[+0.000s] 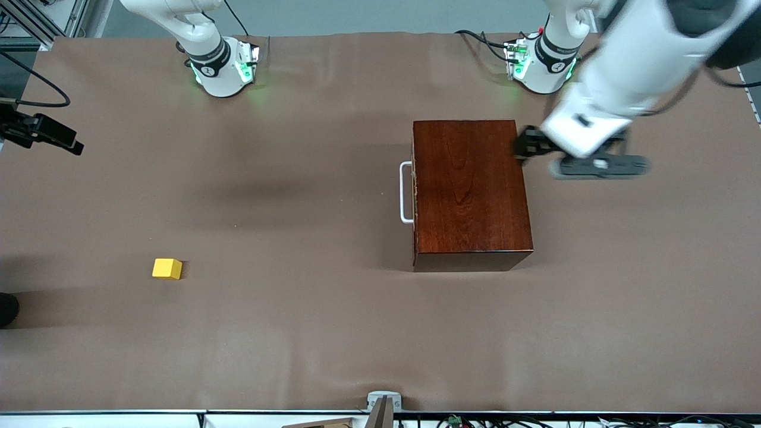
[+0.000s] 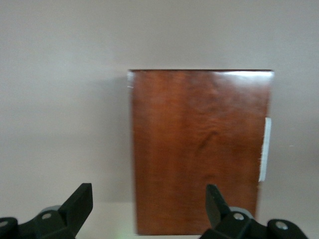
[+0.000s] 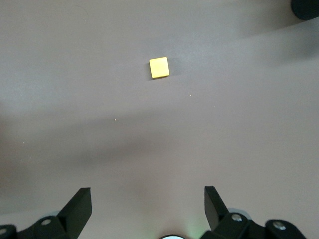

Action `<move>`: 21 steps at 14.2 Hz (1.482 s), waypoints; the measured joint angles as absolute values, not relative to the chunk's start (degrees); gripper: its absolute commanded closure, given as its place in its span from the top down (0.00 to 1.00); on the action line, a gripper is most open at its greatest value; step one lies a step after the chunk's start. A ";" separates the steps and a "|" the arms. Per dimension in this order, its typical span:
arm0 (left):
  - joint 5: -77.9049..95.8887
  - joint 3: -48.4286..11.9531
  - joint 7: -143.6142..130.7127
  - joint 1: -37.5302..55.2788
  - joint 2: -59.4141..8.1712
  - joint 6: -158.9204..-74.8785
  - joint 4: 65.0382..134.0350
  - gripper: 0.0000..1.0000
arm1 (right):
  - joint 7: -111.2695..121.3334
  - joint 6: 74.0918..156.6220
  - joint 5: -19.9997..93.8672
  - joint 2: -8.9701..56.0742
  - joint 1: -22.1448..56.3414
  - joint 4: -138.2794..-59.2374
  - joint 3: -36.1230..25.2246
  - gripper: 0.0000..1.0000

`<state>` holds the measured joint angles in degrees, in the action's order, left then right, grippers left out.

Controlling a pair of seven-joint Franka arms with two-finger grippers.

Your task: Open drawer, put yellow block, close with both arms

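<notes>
From the front camera, the glossy dark red-brown wooden box (image 1: 469,193) sits on the brown table (image 1: 309,333) toward the left arm's end, its drawer shut, the white U-shaped bar handle (image 1: 406,192) facing the right arm's end. The small bright yellow cube (image 1: 167,268) lies well apart, nearer the camera, toward the right arm's end. The left gripper (image 1: 529,144) hangs blurred over the box's edge; the right gripper is partly cut off by the left edge of the frame. In the left wrist view, the left gripper (image 2: 149,204) stands wide open and empty over the box (image 2: 199,149), fingertips (image 2: 79,201) in view. In the right wrist view, the right gripper (image 3: 148,205) is spread open above bare table, the cube (image 3: 159,67) apart from it.
</notes>
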<state>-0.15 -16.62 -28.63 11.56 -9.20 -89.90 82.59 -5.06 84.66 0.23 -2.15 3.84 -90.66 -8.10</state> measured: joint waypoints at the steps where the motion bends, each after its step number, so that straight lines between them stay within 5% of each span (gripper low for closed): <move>1: -0.15 -16.88 -31.19 13.97 -10.38 -89.92 81.51 1.00 | -5.06 84.67 0.23 -2.14 3.84 -90.66 -8.10 1.00; 13: -7.22 -12.28 -53.96 44.64 -28.67 -97.73 74.04 1.00 | -5.06 84.67 0.23 -2.13 3.83 -90.66 -8.10 1.00; 21: -13.95 -8.22 -50.33 49.17 -35.67 -97.76 73.50 1.00 | -5.06 84.80 0.23 -2.11 3.84 -90.66 -8.09 1.00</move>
